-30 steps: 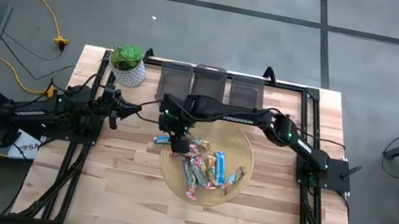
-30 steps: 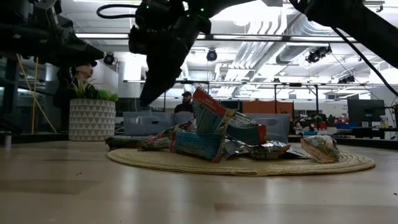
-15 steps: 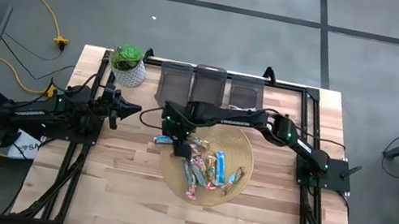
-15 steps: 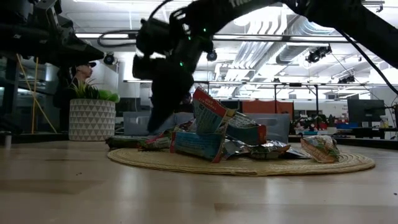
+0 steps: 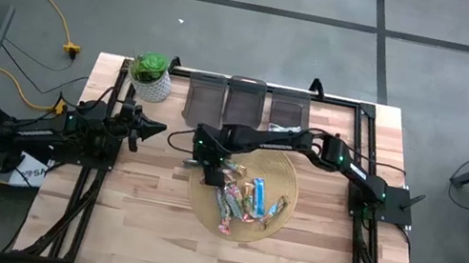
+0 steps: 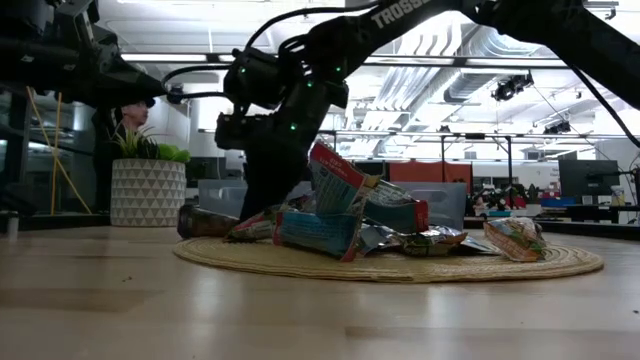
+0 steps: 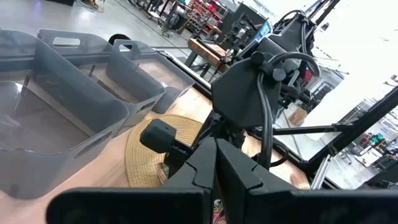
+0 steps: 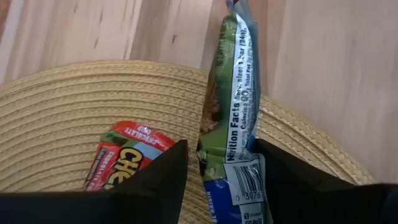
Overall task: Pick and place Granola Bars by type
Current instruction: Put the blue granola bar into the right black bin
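Several granola bars [image 5: 242,199] lie heaped on a round woven mat [image 5: 284,167]. My right gripper [image 5: 209,164] is low over the mat's left rim, open, pointing steeply down. Between its fingers [image 8: 221,146] a green-and-blue bar [image 8: 230,99] stands on its long edge, partly on the mat's rim and partly over the bare wood. Beside it a red bar [image 8: 124,155] lies flat on the mat. My left gripper [image 5: 158,128] hangs shut and level above the table's left part, holding nothing. My right gripper straddles the green-and-blue bar near its nearer end, one finger along each long face, coming from above and slanting from the table's right. One finger [image 8: 280,177] lies against the printed face [image 8: 247,155]. The other shows a thin gap. The bar's lower edge rests on the mat.
Three grey bins [image 5: 244,102] stand in a row at the far edge behind the mat. A potted plant [image 5: 149,76] stands far left. Bare wood [image 5: 141,222] lies left of and in front of the mat.
My right gripper has come down onto the mat's left rim, around the bar that lay there. In the low view that bar's outer end now stands higher than before.
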Action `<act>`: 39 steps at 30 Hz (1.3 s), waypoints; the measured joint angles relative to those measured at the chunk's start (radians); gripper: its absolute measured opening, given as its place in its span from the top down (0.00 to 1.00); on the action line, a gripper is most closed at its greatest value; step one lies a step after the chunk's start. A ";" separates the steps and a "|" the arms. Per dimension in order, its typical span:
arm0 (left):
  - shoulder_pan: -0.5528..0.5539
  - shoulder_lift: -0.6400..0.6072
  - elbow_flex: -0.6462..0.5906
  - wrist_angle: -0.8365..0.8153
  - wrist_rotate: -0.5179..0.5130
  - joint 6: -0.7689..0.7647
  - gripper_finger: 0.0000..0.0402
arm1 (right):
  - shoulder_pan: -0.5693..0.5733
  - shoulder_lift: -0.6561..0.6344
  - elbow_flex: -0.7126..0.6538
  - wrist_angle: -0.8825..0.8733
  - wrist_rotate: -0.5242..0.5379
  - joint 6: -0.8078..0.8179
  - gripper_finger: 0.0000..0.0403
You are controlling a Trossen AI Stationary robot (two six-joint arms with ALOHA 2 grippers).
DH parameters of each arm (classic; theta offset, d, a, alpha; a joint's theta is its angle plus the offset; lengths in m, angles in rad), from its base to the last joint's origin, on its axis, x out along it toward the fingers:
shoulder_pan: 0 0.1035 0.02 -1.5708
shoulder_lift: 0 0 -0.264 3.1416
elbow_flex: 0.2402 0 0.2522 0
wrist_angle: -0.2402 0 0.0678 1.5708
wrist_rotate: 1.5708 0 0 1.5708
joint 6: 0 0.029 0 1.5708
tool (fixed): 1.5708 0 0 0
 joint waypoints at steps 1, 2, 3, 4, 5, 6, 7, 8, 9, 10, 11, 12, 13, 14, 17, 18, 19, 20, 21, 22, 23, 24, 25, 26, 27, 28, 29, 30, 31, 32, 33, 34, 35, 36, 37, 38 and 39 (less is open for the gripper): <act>0.000 0.000 0.000 0.000 0.000 0.000 0.98 | 0.000 -0.001 -0.006 0.002 0.011 0.000 0.59; 0.000 0.000 0.000 0.000 0.000 0.000 0.98 | 0.001 -0.001 -0.007 0.002 0.018 0.000 0.60; 0.000 0.000 0.000 0.000 0.000 0.000 0.98 | 0.001 -0.001 -0.007 0.001 0.022 0.000 0.61; 0.000 0.000 0.000 0.000 0.000 0.000 0.98 | 0.001 -0.001 -0.008 0.001 0.023 0.000 0.63; 0.000 0.000 0.000 0.000 0.000 0.000 0.98 | 0.001 -0.001 -0.008 0.002 0.025 0.000 0.64; 0.000 0.000 0.000 0.000 0.000 0.000 0.98 | 0.001 -0.001 -0.009 0.002 0.027 0.001 0.66; 0.000 0.000 0.000 0.000 0.000 0.000 0.98 | 0.001 -0.001 -0.009 0.004 0.030 0.002 0.68; 0.000 0.000 0.000 0.000 0.000 0.000 0.98 | 0.001 -0.001 -0.009 0.004 0.034 0.002 0.69; 0.000 0.000 0.000 0.000 0.000 0.000 0.98 | 0.001 -0.001 -0.007 0.005 0.039 0.002 0.71; 0.000 0.000 0.000 0.000 0.000 0.000 0.98 | 0.001 -0.001 -0.007 0.005 0.041 0.002 0.73; 0.000 0.000 0.000 0.000 0.000 0.000 0.98 | 0.001 -0.001 -0.007 0.005 0.042 0.002 0.74; 0.000 0.000 0.000 0.000 0.000 0.000 0.98 | 0.001 -0.001 -0.007 0.005 0.042 0.002 0.76; 0.000 0.000 0.000 0.000 0.000 0.000 0.98 | 0.001 -0.001 -0.007 0.005 0.041 0.002 0.77; 0.000 0.000 0.000 0.000 0.000 0.000 0.98 | 0.000 -0.001 -0.007 0.005 0.041 0.002 0.78; 0.000 0.000 0.000 0.000 0.000 0.000 0.98 | 0.000 -0.001 -0.007 0.007 0.041 0.002 0.82; 0.000 0.000 0.000 0.000 0.000 0.000 0.98 | 0.000 -0.001 -0.007 0.008 0.041 0.002 0.82; 0.000 0.000 0.000 0.000 0.000 0.000 0.98 | 0.000 -0.001 -0.007 0.009 0.040 0.002 0.83; 0.000 0.000 0.000 0.000 0.000 0.000 0.98 | 0.000 -0.001 -0.007 0.011 0.040 0.002 0.84; 0.000 0.000 0.000 0.000 0.000 0.000 0.98 | 0.000 -0.001 -0.007 0.013 0.040 0.002 0.84; 0.000 0.000 0.000 0.000 0.000 0.000 0.98 | 0.000 -0.002 -0.007 0.013 0.040 0.002 0.85; 0.000 0.000 0.000 0.000 0.000 0.000 0.98 | 0.000 -0.004 -0.007 0.013 0.040 0.002 0.85; 0.000 0.000 0.000 0.000 0.000 0.000 0.98 | 0.000 -0.006 -0.007 0.015 0.040 0.002 0.85; 0.000 0.000 0.000 0.001 0.000 0.000 0.98 | 0.001 -0.011 -0.009 0.016 0.042 0.002 0.85; 0.000 0.000 0.000 0.001 0.000 0.000 0.98 | 0.001 -0.016 -0.009 0.014 0.047 0.002 0.85; 0.000 0.000 0.000 0.000 0.000 0.000 0.98 | 0.001 -0.026 -0.011 0.010 0.055 0.002 0.85; 0.000 0.000 0.000 0.001 0.000 0.000 0.98 | 0.001 -0.037 -0.011 0.009 0.063 0.002 0.85; 0.000 0.000 0.000 0.001 0.000 0.000 0.98 | 0.000 -0.049 -0.011 0.015 0.066 0.002 0.85; 0.000 0.000 0.000 0.001 0.000 0.000 0.98 | -0.002 -0.063 -0.010 0.018 0.066 0.002 0.85; 0.000 0.000 0.000 0.001 -0.001 0.000 0.98 | -0.003 -0.075 -0.010 0.018 0.066 0.002 0.85; 0.000 0.000 0.000 0.001 0.000 0.000 0.98 | -0.004 -0.087 -0.010 0.019 0.066 0.006 0.85; 0.000 0.000 0.000 0.001 -0.001 0.000 0.98 | -0.005 -0.098 -0.010 0.019 0.069 0.008 0.85; 0.000 0.000 0.000 0.001 0.000 0.000 0.98 | -0.006 -0.110 -0.010 0.018 0.072 0.009 0.85; 0.000 0.000 0.000 0.001 -0.001 0.000 0.98 | -0.006 -0.123 -0.010 0.019 0.076 0.009 0.85; 0.000 0.000 0.000 0.001 -0.001 0.000 0.98 | -0.006 -0.137 -0.010 0.025 0.077 0.011 0.85; 0.000 0.000 0.000 0.001 0.000 0.000 0.98 | -0.007 -0.155 -0.010 0.031 0.078 0.018 0.85; 0.000 0.000 0.000 0.000 -0.001 0.000 0.98 | -0.008 -0.170 -0.010 0.031 0.076 0.025 0.85; 0.000 0.000 0.000 0.001 -0.001 0.000 0.98 | -0.008 -0.188 -0.010 0.034 0.069 0.038 0.85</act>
